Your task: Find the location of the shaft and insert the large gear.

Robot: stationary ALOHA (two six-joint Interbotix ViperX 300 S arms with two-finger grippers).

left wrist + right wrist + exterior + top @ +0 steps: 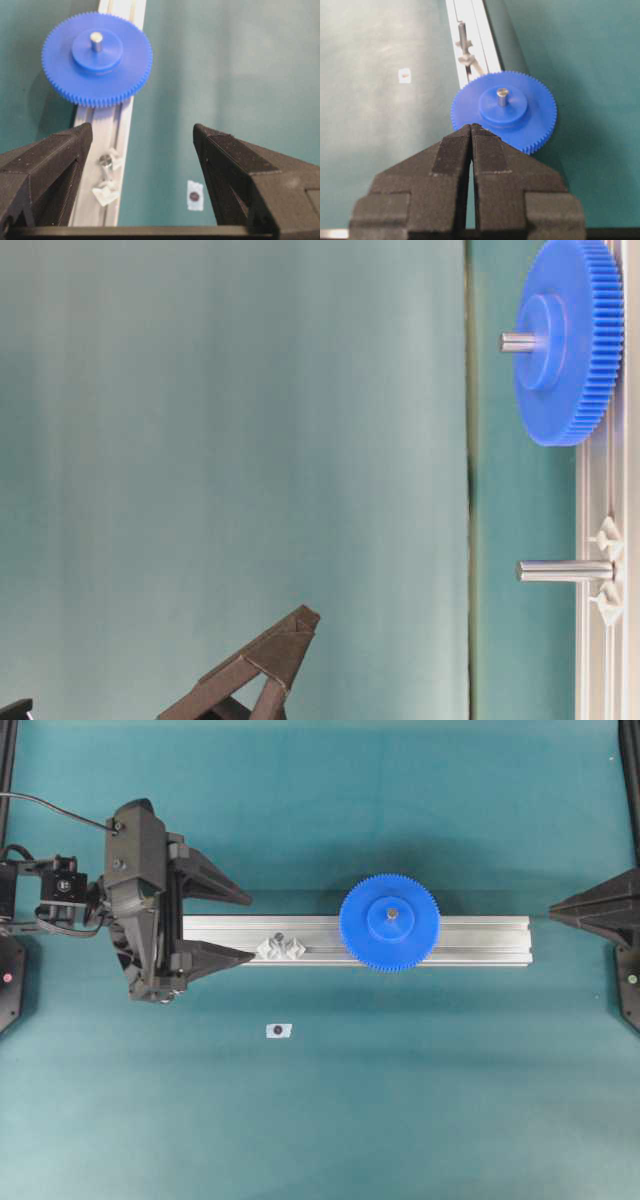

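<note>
**Gear seated on its pin, both arms clear**

At the left of the overhead view the left gripper (245, 927) stands with its fingers spread wide, straddling the left end of the aluminium rail (480, 934) and holding nothing. Just right of it the bare spare shaft (281, 939) stands between its clear brackets. Centre frame, the large gear (390, 922) lies flat on the rail, threaded on the shaft (392, 914), whose tip pokes through the hub; insertion looks complete. At the right edge the right gripper (471, 131) is pressed together, empty, parked clear.

Aluminium rail (480, 942) lengthwise on teal mat (400, 1100), sm. white tag (278, 1030) w/ dark dot nearby
</note>
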